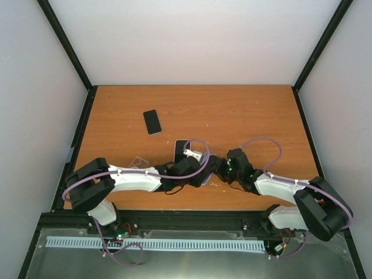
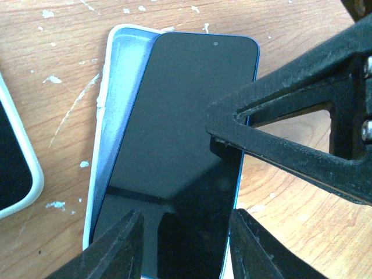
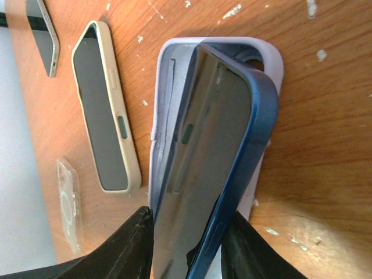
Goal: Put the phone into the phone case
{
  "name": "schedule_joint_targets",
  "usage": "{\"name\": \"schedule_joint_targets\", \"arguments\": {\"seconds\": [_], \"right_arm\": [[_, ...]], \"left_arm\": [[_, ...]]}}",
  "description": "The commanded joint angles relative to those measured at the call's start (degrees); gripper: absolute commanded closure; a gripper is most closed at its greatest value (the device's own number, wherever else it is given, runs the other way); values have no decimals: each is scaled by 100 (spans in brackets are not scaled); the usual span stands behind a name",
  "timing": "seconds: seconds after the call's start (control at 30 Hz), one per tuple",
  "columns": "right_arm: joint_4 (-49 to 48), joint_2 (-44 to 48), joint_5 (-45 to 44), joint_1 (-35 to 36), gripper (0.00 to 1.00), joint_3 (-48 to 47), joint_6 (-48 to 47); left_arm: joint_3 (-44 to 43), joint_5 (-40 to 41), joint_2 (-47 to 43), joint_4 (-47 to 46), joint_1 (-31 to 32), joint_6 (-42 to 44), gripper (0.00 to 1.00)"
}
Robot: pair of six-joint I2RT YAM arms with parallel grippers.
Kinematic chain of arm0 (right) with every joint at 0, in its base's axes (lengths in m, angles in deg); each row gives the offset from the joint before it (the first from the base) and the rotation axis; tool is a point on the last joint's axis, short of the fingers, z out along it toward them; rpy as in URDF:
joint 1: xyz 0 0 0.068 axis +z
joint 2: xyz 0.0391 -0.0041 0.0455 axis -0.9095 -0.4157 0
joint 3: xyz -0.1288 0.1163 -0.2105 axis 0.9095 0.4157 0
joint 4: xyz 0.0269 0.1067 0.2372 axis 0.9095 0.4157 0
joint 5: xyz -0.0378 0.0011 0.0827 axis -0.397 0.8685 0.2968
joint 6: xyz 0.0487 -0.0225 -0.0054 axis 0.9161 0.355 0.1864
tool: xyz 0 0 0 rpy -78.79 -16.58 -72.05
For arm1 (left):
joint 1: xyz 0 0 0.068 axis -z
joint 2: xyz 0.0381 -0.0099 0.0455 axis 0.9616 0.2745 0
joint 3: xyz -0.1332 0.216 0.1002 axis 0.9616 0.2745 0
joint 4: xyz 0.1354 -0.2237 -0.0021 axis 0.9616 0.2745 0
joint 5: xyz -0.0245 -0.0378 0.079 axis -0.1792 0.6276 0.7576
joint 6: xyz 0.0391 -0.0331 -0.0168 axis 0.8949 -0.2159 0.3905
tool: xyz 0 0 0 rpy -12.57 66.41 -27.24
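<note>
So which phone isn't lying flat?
The blue phone, tilted half inside the pale case; the cream-cased phone and the bare black phone lie flat.

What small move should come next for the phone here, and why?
Probably press the raised long edge of the blue phone down into the pale phone case: it lies tilted, one edge inside the case, the other above its rim.

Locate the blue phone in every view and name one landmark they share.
Top external: phone mid-frame, small and largely covered.
Left wrist: fills the centre, screen up.
Right wrist: centre, one long edge tilted up.
Shared landmark: the pale case under it.
</note>
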Motion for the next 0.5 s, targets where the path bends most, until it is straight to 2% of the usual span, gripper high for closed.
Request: {"name": "schedule_joint_targets", "arguments": {"seconds": [0.0, 0.13, 0.3, 0.47], "right_arm": [[133, 45, -144, -79, 69, 29, -198], [241, 40, -277, -94, 75, 40, -345], [305, 12, -335, -114, 76, -30, -542], [513, -126, -388, -140, 78, -261, -841]], "left_arm": [[55, 82, -280, -52, -72, -338, 57], [272, -165, -386, -275, -323, -380, 53], [408, -551, -327, -508, -702, -313, 49], [313, -798, 2, -654, -818, -120, 46]]}}
